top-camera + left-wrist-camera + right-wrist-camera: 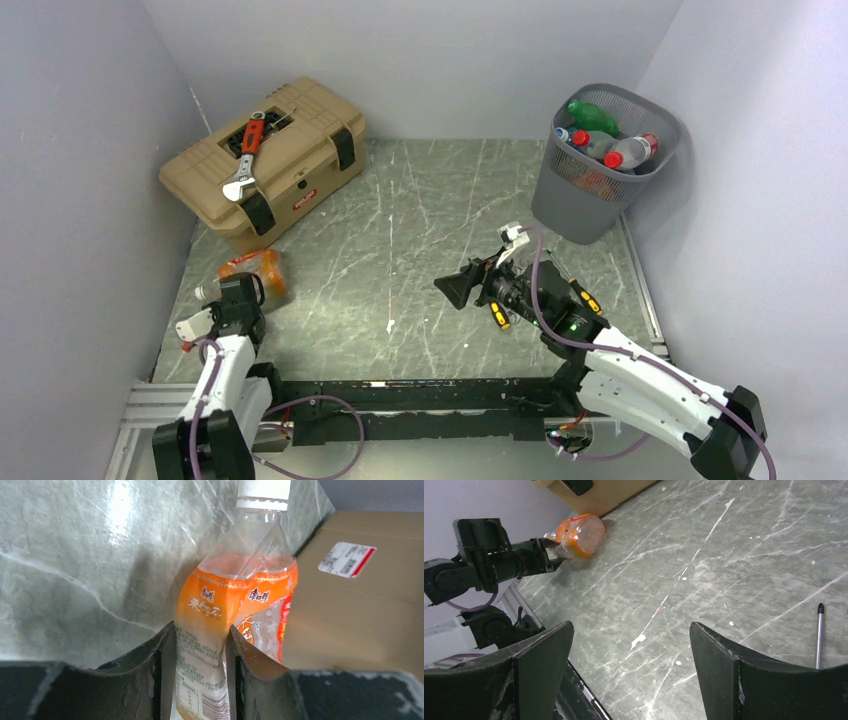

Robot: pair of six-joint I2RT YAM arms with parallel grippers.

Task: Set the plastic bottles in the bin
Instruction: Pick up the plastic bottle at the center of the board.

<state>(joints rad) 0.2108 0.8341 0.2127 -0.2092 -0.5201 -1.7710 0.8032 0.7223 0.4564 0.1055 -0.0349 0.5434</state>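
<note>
One orange-labelled bottle [262,270] is outside the bin [570,205]. It lies on the table [420,220] at the left, just beside the front of the tan toolbox [300,150]. Contact with the toolbox: cannot tell.

Left wrist view: the bottle's base is cut off at the lower edge and its white cap [263,492] is clipped at the top edge. Top view: the middle of the bottle is hidden under the left gripper [244,284]. The left jaws are clamped on the bottle's body, and the thin plastic is pinched in between the fingers [145,680]. The large Chinese text on the label can be read.

Right gripper [472,278]: over the table right of centre, jaws spread wide with nothing between them. Only one finger shows clearly in the top view. The right wrist view shows a thin dark-tipped rod [819,635] lying on the table, its lower end hidden behind a finger.

Containers:
- **Bin:** upright in the far right corner, well apart from the orange-labelled bottle. Near the rim are a green bottle [592,117], clear bottles with red caps [630,150] and a blue cap [562,133]. The full count cannot be told through the mesh.
- **Toolbox:** lid shut, black latches. A red-handled wrench [245,160] lies on the lid. Its contents are not visible.
</note>
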